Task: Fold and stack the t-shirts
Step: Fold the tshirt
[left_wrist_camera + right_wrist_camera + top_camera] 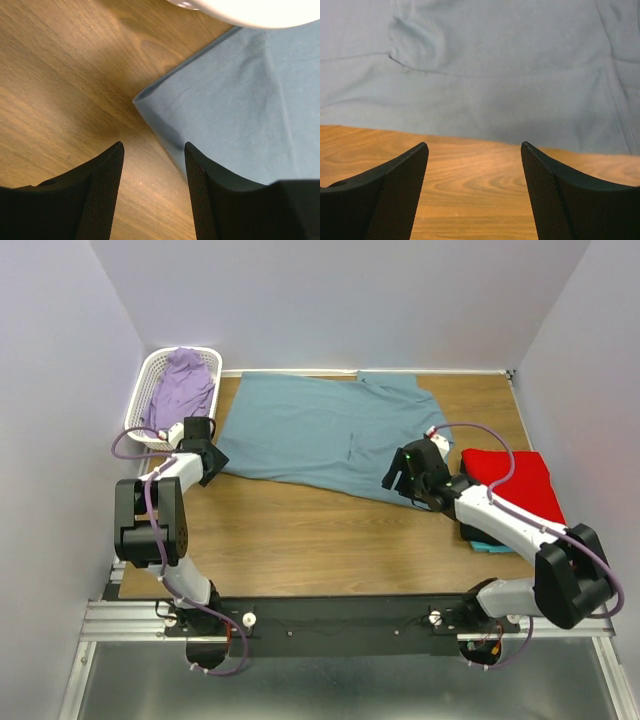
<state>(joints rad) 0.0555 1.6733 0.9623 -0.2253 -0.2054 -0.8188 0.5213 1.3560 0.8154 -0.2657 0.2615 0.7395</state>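
Spread shirt [320, 435] lies between basket [150, 380] at left and folded shirts [515, 480].

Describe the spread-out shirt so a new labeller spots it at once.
On the wooden table, look between the white lattice basket at far left and the folded red shirt at right. The blue-grey t-shirt lies spread flat there, the only garment neither folded nor bundled in the basket.

- My left arm [150, 515] and right arm [500, 515]: white links, bulky black joint housings, bolted to a black base rail [340, 625].
- Lilac cables [480, 426] loop along each.
- A green light [409, 453] glows at my right wrist.
- Black, tapered, mesh-textured fingers [102, 195].
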